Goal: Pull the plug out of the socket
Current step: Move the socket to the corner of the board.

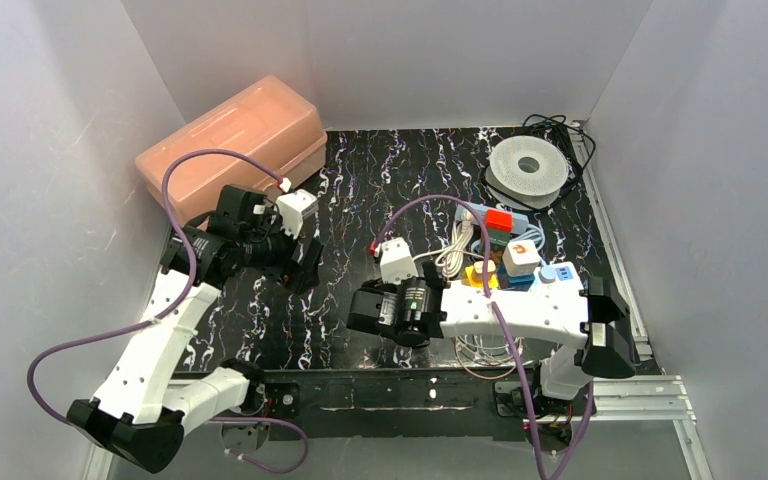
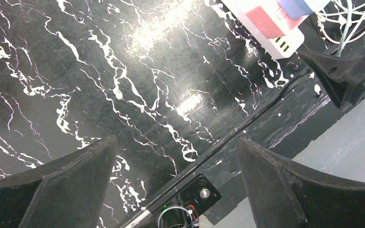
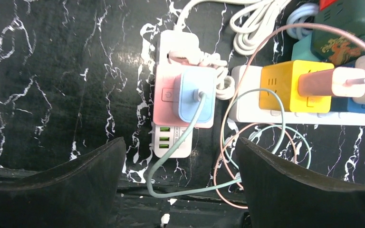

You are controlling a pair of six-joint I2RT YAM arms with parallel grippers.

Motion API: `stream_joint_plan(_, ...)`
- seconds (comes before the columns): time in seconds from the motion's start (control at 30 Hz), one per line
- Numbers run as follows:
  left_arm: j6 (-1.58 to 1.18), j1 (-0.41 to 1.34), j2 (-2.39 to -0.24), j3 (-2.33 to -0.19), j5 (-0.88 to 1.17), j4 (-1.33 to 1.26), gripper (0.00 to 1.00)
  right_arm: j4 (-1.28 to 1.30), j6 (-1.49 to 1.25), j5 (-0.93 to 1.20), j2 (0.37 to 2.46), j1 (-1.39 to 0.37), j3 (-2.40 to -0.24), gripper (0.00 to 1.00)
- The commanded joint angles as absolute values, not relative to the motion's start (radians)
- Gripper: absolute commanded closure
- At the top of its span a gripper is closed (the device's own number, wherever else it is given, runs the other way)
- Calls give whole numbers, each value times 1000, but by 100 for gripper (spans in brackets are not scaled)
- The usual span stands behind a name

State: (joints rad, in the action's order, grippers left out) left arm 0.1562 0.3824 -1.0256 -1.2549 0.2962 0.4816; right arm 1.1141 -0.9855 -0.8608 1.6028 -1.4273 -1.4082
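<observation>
The right hand [image 3: 180, 151] was released, its two black fingers [image 3: 76, 185] spread wide with nothing between them, hanging above the black, white-veined marble-patterned tabletop [image 3: 52, 71]. Seen from its wrist camera, the light-blue square plug [image 3: 193, 97] sat seated in the white power strip with a pink face [image 3: 164, 102], just beyond the gap between the fingers and untouched by either. A pale green cable [image 3: 171, 159] ran from the plug's face down past the strip's near end and curled away to the right. Beside this strip lay a second white strip [image 3: 247, 102] carrying a yellow cube adapter [image 3: 285, 85]. The left hand [image 2: 176, 142] was also released and empty, hovering over bare tabletop well apart from the strips. A translucent orange plastic box [image 1: 232, 145] stood at the far left corner.
</observation>
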Motion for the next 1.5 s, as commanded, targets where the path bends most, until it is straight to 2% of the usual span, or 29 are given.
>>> stream_joint_plan(0.0,184,379,-999,-1244,319,554,2,1005,-1015,-848,1525,-1428,-1325,6)
stream_joint_plan(0.33,194,379,-985,-1251,328,551,2,810,-950,-738,1499,-1369,-1160,6)
stream_joint_plan(0.67,189,379,-981,-1249,337,542,2,713,-847,-744,1603,-1315,-1160,6)
stream_joint_plan(1.0,203,379,-966,-1233,334,531,2,633,-798,-720,1683,-1304,-1200,18)
stream_joint_plan(1.23,210,379,-950,-1214,324,526,2,501,-690,-695,1696,-1304,-1260,31)
stream_joint_plan(1.47,236,379,-924,-1183,321,526,2,482,-650,-632,1779,-1304,-1352,34)
